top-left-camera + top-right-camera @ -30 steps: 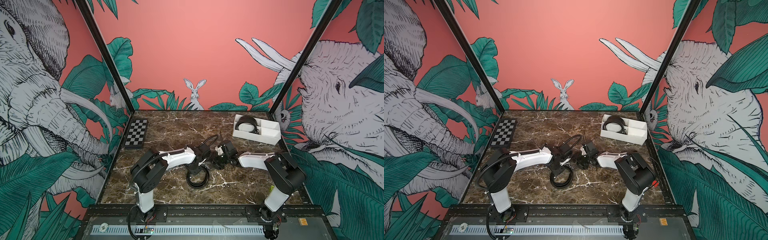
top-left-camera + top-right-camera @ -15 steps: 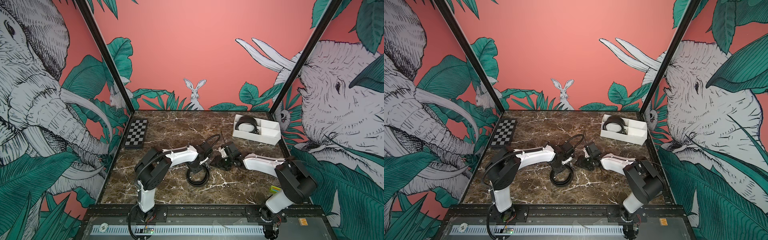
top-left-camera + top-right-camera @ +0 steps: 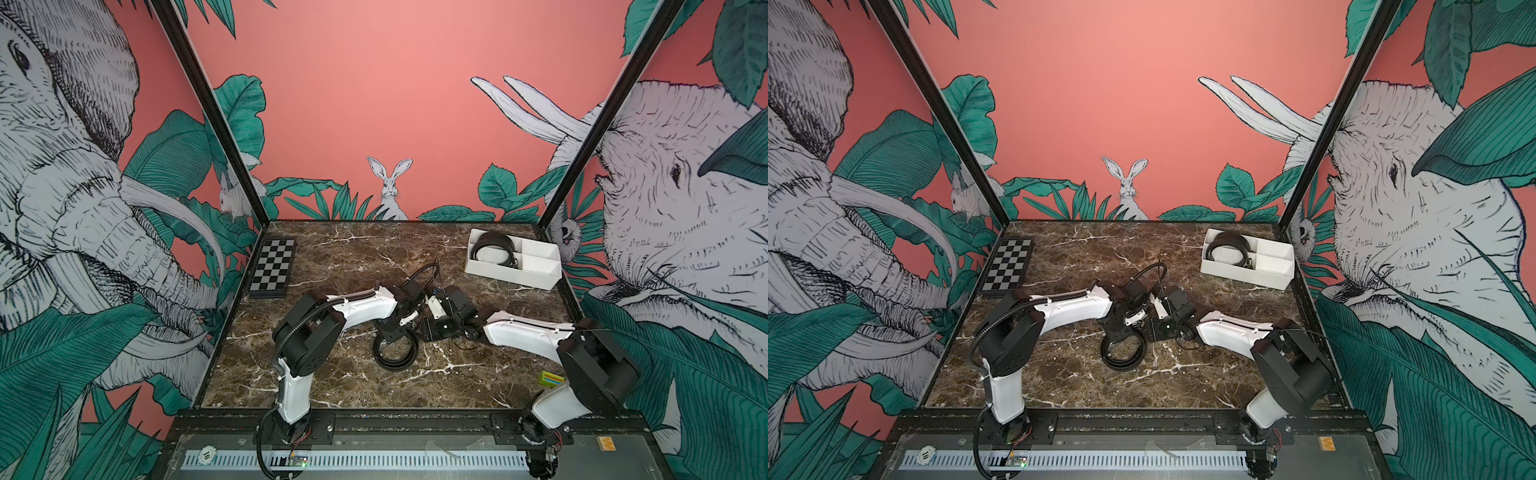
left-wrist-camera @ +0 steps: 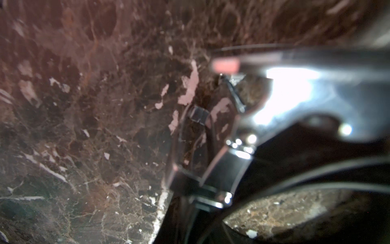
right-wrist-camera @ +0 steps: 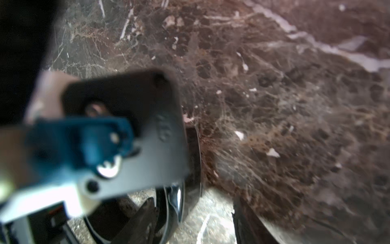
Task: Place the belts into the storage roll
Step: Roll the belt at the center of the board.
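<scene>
**Both grippers at the loose belt mid-table, one belt in the tray**

- Loose belt (image 3: 395, 358): coiled in several turns and lying flat on the marble table (image 3: 332, 395), roughly mid-table. It shows in both top views.
- Left gripper (image 3: 392, 337): points down at the coil's far rim, at or on the strap. I cannot tell its grip state. The top views are too small to show the jaws and the left wrist view is blurred. That view shows much bare marble, with dark strap turns and a shiny buckle (image 4: 221, 169) close to the lens.
- Right gripper (image 3: 424, 332): sits low and points in from the right, just beside the coil's far-right rim and near the left gripper. In the right wrist view its jaws stand apart, with bare marble between them. A strap edge with a chrome piece lies toward one side. It is released, with nothing clamped. The left gripper's black body fills much of that view.
- Tray (image 3: 511, 275): white, in the far right corner of the table, well apart from both grippers.
- Stowed belt (image 3: 492, 251): coiled in the tray's end compartment, the one nearer the table's middle. The top of the coil stands a little above the rim.
- Checkerboard (image 3: 272, 270): at the far left edge, well apart from the coil.
- Tag (image 3: 552, 379): small, green and yellow, on the table beside the right arm's elbow.
</scene>
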Available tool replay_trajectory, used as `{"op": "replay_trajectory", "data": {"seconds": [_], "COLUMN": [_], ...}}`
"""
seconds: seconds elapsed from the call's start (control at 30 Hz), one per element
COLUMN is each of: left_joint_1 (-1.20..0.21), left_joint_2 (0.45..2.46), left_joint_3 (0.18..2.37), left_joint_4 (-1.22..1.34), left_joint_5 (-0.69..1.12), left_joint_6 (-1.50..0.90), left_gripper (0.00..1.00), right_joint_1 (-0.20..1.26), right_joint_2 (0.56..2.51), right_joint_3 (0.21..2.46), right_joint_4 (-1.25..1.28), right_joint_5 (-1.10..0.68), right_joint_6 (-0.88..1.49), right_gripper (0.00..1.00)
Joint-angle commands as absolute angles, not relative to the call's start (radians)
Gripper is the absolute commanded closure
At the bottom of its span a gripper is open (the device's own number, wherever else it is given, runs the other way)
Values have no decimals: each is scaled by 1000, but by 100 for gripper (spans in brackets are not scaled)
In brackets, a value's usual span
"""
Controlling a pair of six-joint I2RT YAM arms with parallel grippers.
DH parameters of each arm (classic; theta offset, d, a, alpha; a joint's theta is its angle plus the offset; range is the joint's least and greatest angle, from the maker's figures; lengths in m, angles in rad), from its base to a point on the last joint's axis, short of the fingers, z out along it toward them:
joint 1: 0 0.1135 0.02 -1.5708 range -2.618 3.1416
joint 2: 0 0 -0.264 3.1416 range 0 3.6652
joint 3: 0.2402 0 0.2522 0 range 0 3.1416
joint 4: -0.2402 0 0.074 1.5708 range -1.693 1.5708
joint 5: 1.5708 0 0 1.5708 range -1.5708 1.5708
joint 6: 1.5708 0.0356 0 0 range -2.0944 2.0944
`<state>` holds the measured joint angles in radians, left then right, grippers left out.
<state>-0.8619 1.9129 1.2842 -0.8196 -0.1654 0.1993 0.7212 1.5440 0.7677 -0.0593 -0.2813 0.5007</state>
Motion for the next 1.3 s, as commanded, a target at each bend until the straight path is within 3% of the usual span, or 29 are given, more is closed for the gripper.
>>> {"op": "replay_trajectory", "data": {"seconds": [0.0, 0.3, 0.7, 1.07, 1.27], "left_joint_1": [-850, -847, -844, -844, -843], "left_joint_2": [1943, 1937, 1940, 1936, 1931], "left_joint_3": [1288, 1279, 1272, 1270, 1262], "left_joint_4": [-699, -689, -692, -695, -695], "left_joint_5": [-191, -183, -173, -176, -173], "left_joint_6": [221, 217, 219, 219, 214], "left_gripper": [100, 100, 100, 100, 100], "right_joint_1": [726, 729, 736, 745, 745], "right_joint_2": [1554, 1627, 1523, 1570, 1658], "right_joint_3": [764, 777, 690, 674, 692], "right_joint_4": [21, 78, 175, 232, 177], "right_joint_5": [-214, -225, -226, -275, -245], "right_joint_6": [519, 549, 587, 597, 620], "right_gripper": [46, 54, 50, 50, 58]}}
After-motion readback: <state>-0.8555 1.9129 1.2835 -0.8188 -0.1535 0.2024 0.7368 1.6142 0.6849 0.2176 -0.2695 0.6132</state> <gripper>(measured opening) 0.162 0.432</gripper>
